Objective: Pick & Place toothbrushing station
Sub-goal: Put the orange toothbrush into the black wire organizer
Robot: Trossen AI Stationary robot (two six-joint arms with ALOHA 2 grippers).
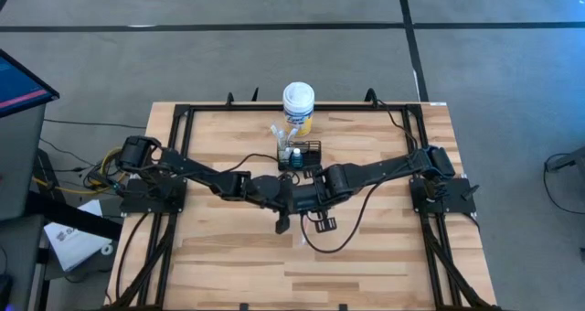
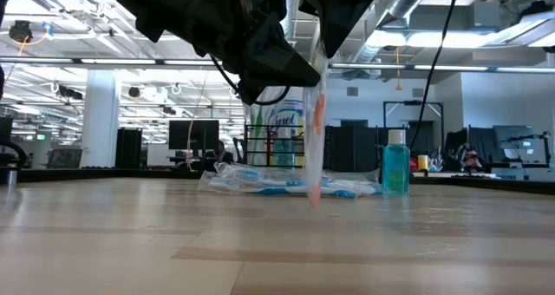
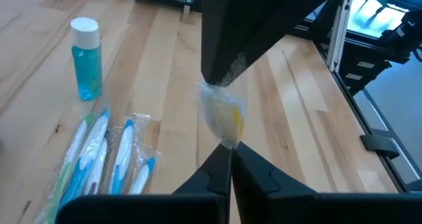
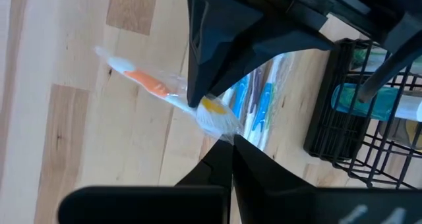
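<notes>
A light wooden bench (image 1: pixel 228 256) is seen from above, with two dark arms reaching in from its left and right edges and meeting near its middle. The left gripper (image 3: pixel 231 159) and the right gripper (image 4: pixel 232 149) are brought close together there, both with jaws shut to a thin seam. Between them a wrapped orange-handled toothbrush (image 4: pixel 153 85) in clear plastic is held: in the right wrist view one end of its wrapper is pinched at the right gripper's fingertips, while the opposing dark gripper is clamped on it just beyond. In the left wrist view the crumpled wrapper (image 3: pixel 223 112) with a yellow patch is caught the same way between the two sets of fingers. In the low view the toothbrush hangs nearly upright from the grippers, its lower tip at or just above the bench surface; contact cannot be told. The toothbrushing station (image 1: pixel 301 153), a low black wire-mesh caddy, stands just beyond the grippers toward the far edge of the bench, apart from both sets of jaws and gripped by neither. A white-lidded yellow canister (image 1: pixel 298 105) stands just behind it, near the middle of the far edge. Several wrapped blue-and-white toothbrushes (image 3: pixel 99 161) lie flat on the bench beside the caddy, and a small bottle of blue liquid (image 3: pixel 86 59) with a white cap stands upright near them.
</notes>
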